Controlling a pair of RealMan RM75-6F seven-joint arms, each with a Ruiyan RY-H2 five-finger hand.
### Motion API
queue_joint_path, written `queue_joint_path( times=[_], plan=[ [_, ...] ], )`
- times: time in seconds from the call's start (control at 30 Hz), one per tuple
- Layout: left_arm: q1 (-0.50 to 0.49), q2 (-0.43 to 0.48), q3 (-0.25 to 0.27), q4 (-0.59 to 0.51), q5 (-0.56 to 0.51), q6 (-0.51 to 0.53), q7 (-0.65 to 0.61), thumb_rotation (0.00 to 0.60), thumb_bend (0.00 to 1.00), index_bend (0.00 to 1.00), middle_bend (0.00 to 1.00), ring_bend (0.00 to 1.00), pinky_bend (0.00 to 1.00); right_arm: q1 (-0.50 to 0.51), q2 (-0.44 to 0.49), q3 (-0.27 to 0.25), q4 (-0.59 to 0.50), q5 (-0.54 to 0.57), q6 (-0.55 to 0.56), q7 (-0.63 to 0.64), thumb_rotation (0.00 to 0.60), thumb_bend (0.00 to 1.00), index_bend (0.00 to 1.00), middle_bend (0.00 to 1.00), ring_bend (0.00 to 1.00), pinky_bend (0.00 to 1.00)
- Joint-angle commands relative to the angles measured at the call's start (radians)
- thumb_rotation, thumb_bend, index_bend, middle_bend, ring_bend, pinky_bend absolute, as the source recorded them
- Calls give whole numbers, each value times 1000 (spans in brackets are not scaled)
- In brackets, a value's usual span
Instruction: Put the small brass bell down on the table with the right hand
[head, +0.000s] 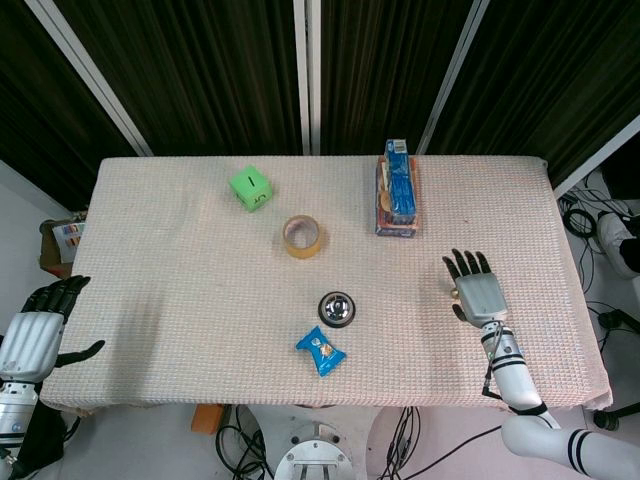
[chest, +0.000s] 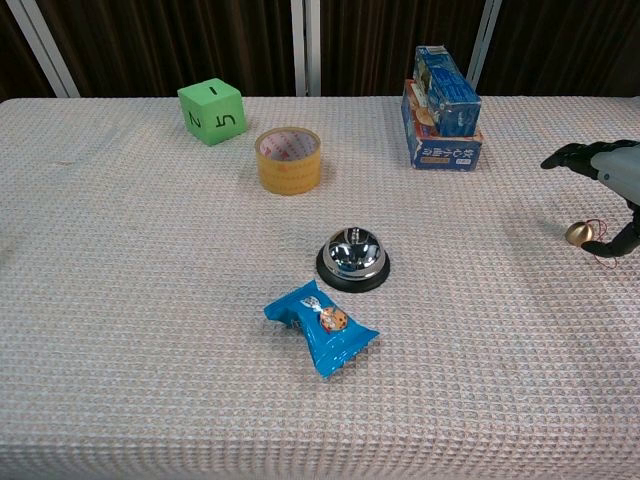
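Note:
The small brass bell (chest: 578, 233) sits low at the table's right side, just left of my right hand's thumb tip. A thin red loop runs from it toward the thumb. In the head view the bell (head: 453, 293) shows as a small dot at the thumb side of my right hand (head: 478, 290). That hand (chest: 612, 170) has its fingers stretched out and apart, well above the thumb, with nothing pinched between them. I cannot tell whether the thumb still touches the bell's loop. My left hand (head: 38, 322) hangs off the table's left edge, fingers apart and holding nothing.
A silver desk bell (chest: 352, 257) on a black base stands mid-table, with a blue snack packet (chest: 320, 326) in front of it. Further back are a tape roll (chest: 288, 159), a green die (chest: 212, 110) and a blue carton stack (chest: 443, 96). The table's right edge (head: 585, 300) is close to my right hand.

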Motion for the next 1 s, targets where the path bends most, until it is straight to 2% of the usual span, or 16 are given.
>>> queue_joint_path(
  times=[0.03,0.3,0.5,0.77,1.0],
  plan=[
    [0,-1,0,0,0,0,1,507,132,114,111,118,175,0,-1,-1,1,0,0,-1,600,176,106,0,0,0],
    [1,-1,0,0,-2,1,1,509,131,114,111,117,175,-7,0,-4,7,-1,7,13,600,176,117,0,0,0],
    [-3,-1,-3,-1,-2,-2,1,511,131,114,111,117,175,-17,1,-4,17,-10,18,36,600,176,161,0,0,0],
    [-7,-6,-2,5,-9,-17,0,508,131,114,111,117,175,-22,-13,4,51,3,21,44,600,194,346,0,0,0],
    [-9,-4,-1,6,-10,-19,-1,514,131,114,111,118,175,-21,-33,5,76,-19,26,64,600,214,436,9,0,0]
  ],
)
